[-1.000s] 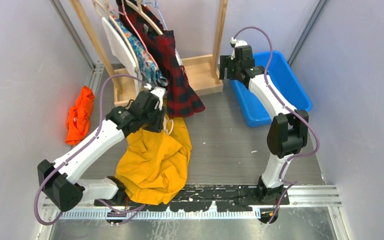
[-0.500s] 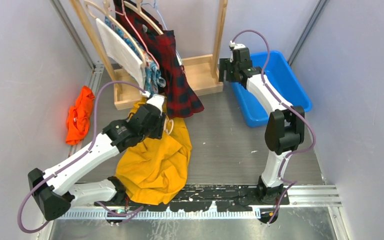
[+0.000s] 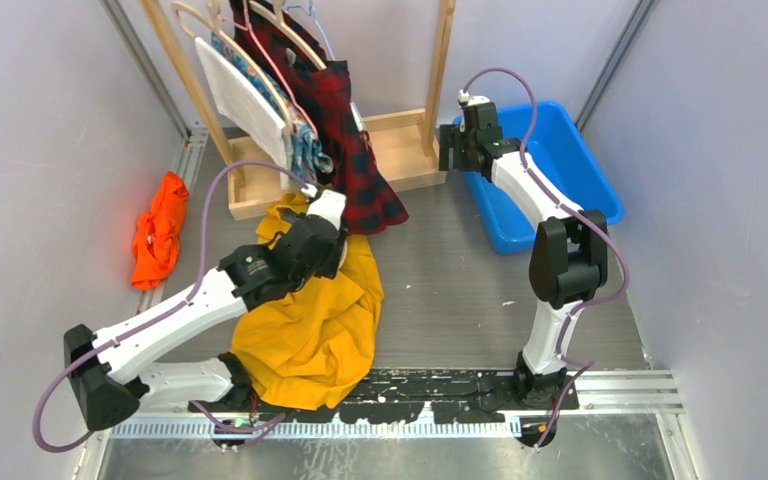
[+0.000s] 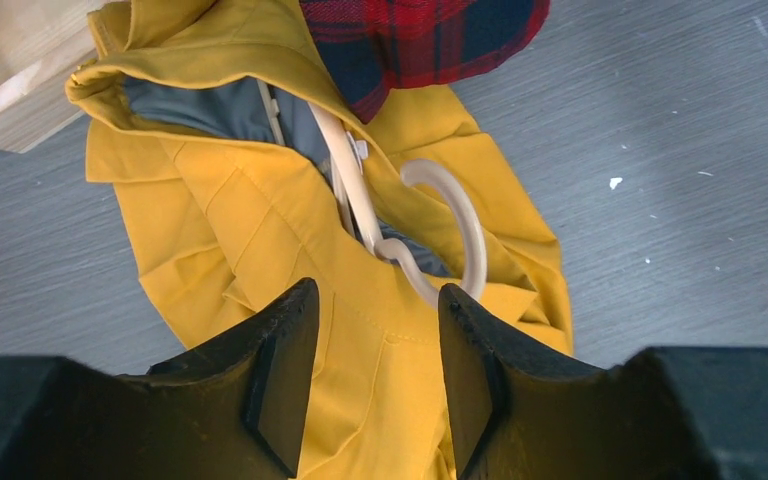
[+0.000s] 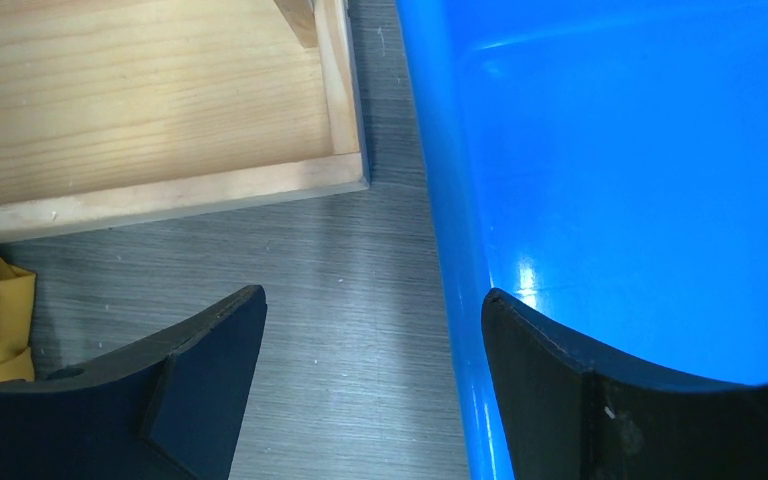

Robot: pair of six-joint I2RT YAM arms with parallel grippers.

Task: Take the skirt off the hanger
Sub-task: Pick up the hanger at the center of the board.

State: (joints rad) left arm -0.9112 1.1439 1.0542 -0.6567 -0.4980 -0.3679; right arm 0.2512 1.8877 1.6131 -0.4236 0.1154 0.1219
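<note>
from above, the yellow skirt (image 3: 310, 320) lies heaped on the left half of the table (image 3: 460, 290). left wrist: the left gripper (image 4: 376, 290), jaws apart, hovers over the hanger (image 4: 360, 205) still in the waistband; removal looks unfinished. right wrist: the right gripper (image 5: 372, 300) gapes empty by the blue bin (image 5: 610, 150).

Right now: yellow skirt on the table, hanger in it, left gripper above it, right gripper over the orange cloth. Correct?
No. The right gripper is over the blue bin's edge, per the right wrist view; the orange cloth lies far left. The skirt, hanger and left gripper are as stated.
</note>
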